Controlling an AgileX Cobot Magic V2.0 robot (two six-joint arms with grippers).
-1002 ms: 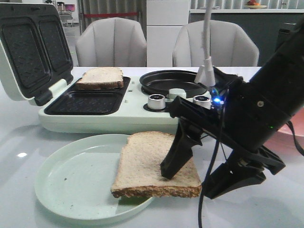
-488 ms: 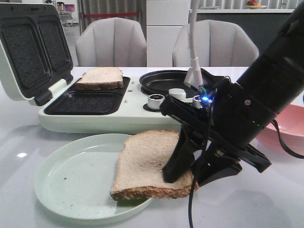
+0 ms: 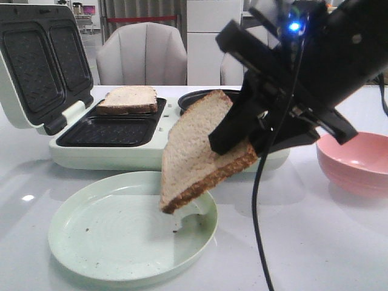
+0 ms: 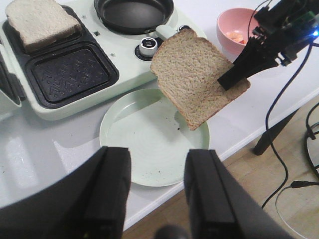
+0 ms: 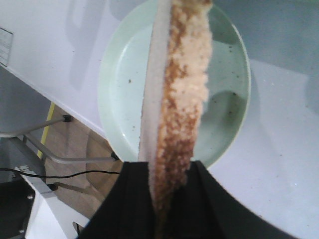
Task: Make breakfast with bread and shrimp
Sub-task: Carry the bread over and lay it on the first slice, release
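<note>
Front view showed that we had raised our right hand (image 3: 242, 142) well clear of the plate (image 3: 91, 242), where half a second before it had been down at the slice's edge with the slice lying flat and overhanging the rim. That hand was clenched on one corner of the slice (image 3: 194, 151), which now hung tilted in the air, its free edge drooping toward the plate without touching it. The other slice (image 3: 128, 99) sat in the far bay of the maker (image 3: 145, 154), the near bay bare and the lid open. The left wrist view showed our left hand (image 4: 157, 189) hanging above the near edge of the surface (image 4: 30, 164), released and holding nothing. A pink bowl (image 4: 234, 22) stood to the right, and something pale orange in it may have been the shrimp, though it was too small to tell. We judged the lift done; the carry to the bare bay came next, and a grip on one corner could let the soft slice tear or slip.
</note>
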